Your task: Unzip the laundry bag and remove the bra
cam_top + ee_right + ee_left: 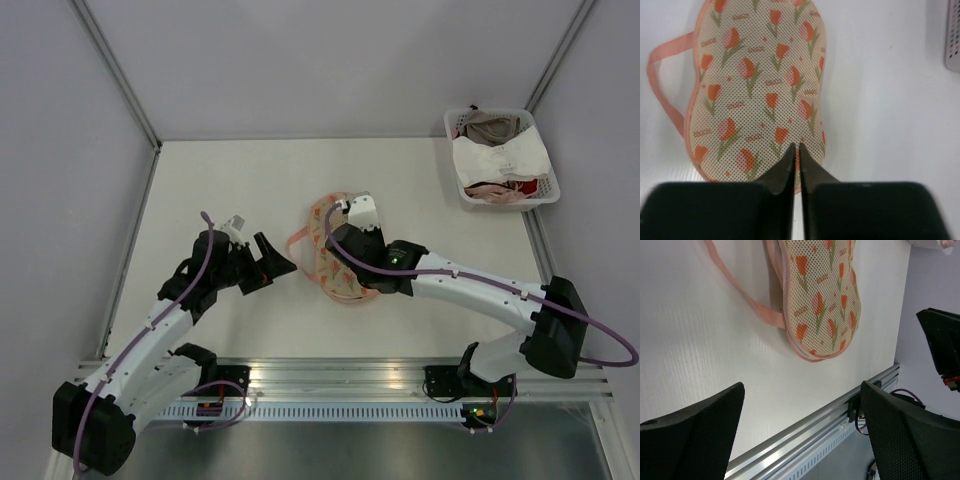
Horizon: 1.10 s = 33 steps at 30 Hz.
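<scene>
The laundry bag [325, 268] lies flat mid-table, a cream mesh pouch with orange tulip print and pink edging, closed as far as I can see. My right gripper [346, 244] hangs over it, and in the right wrist view its jaws [796, 146] are shut at the bag's [755, 85] near end. Whether anything thin is pinched does not show. My left gripper [275, 263] stands wide open to the left of the bag, holding nothing. In the left wrist view the bag [822, 295] lies beyond the open fingers [695, 435]. The bra is hidden.
A pink strap loop [740, 290] trails from the bag's left side across the table. A white slatted basket [551, 186] with light-coloured garments stands at the back right. The aluminium rail [340, 375] runs along the near edge.
</scene>
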### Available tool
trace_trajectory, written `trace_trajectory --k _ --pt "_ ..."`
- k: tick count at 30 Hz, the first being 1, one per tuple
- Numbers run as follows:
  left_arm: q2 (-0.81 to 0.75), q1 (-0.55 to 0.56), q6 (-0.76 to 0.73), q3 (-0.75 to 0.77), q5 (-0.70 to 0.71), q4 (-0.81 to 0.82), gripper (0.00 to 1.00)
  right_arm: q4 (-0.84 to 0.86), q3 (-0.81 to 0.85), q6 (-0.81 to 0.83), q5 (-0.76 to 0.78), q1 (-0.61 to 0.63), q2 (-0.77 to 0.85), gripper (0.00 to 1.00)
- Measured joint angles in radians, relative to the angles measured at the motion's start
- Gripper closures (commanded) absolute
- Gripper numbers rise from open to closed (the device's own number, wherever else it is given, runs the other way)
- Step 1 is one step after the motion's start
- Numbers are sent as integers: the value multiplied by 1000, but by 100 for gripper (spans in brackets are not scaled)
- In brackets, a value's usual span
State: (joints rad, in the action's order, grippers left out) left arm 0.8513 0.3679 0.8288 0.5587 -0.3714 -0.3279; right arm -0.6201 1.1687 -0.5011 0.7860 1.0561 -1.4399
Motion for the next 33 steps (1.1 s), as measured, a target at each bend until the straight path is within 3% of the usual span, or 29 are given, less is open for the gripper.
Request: trace_trajectory --k 4,7,11,22,28,33 --pt "-8 0 1 2 14 1 0 2 -18 33 -74 -30 -29 49" --pt "-70 0 8 2 51 -6 0 25 -18 61 -142 3 -106 43" --pt "-167 0 28 3 110 -19 0 40 8 87 -204 37 -195 42" --pt "-324 0 98 -5 190 -69 0 49 334 70 -175 39 -515 42" --pt "-332 -1 103 -22 211 -145 0 -6 441 5 -76 25 -653 49" --pt "-351 -1 103 -25 211 -174 0 -43 470 -30 -10 8 -710 85"
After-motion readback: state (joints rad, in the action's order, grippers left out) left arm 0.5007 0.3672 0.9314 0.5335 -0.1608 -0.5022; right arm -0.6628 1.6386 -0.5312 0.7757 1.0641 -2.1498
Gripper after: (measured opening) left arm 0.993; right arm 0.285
